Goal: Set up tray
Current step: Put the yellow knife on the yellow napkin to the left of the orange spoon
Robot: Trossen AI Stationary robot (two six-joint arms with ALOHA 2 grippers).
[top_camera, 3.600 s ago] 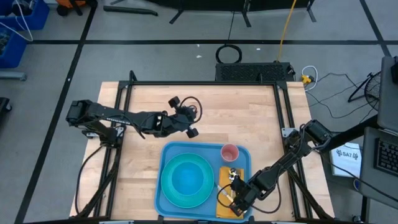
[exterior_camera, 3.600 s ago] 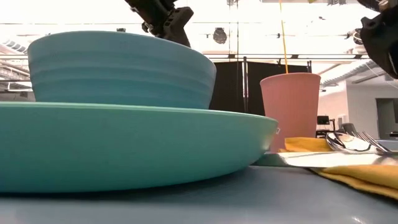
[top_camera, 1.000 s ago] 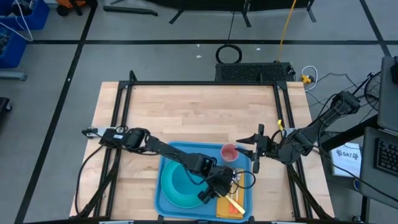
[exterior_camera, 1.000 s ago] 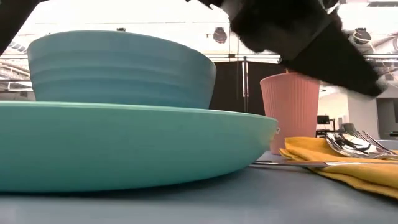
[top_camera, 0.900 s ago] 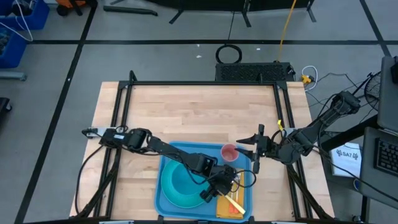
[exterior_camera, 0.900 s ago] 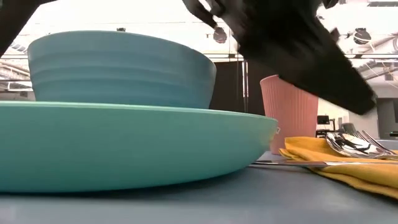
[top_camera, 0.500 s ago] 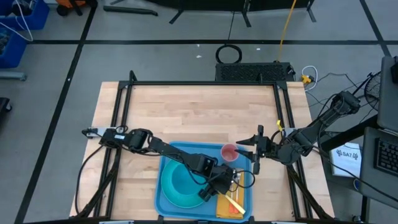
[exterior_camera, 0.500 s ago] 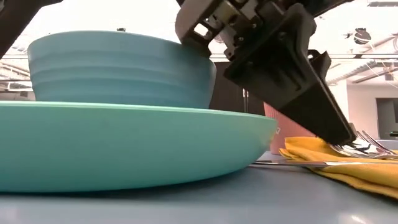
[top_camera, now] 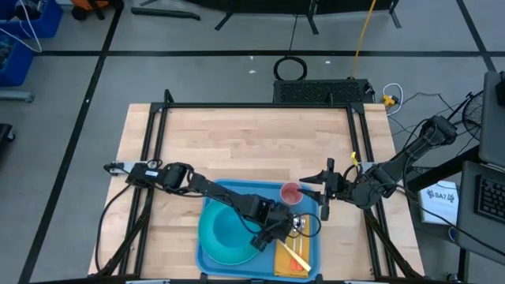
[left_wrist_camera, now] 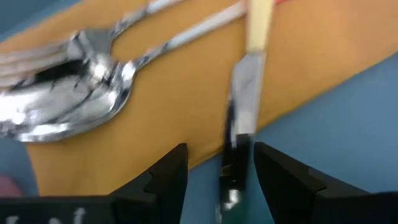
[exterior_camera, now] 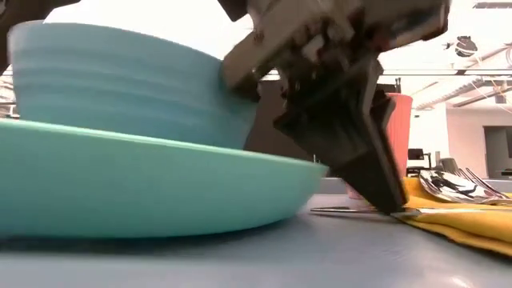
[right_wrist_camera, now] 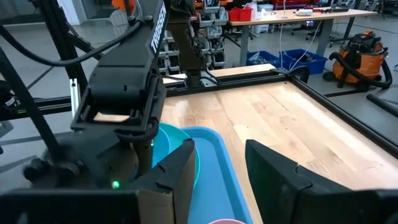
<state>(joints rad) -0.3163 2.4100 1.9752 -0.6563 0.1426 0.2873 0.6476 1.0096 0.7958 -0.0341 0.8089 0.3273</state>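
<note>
Down low, left claw (left_wrist_camera: 219, 171) astride knife (left_wrist_camera: 244, 93)

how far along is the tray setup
Mostly done: the blue tray carries the turquoise plate with its bowl, the pink cup, and the yellow napkin with spoon and fork. In hand: the open left hand straddles the knife. Left: positioning the knife. The right hand waits at the tray's edge.

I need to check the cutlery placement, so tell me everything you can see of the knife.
The knife has a shiny metal blade and a pale yellow handle. It lies flat, handle on the orange-yellow napkin, blade tip reaching past the napkin's edge onto the blue tray. A spoon lies beside it. The left end effector straddles the blade tip with fingers open.
</note>
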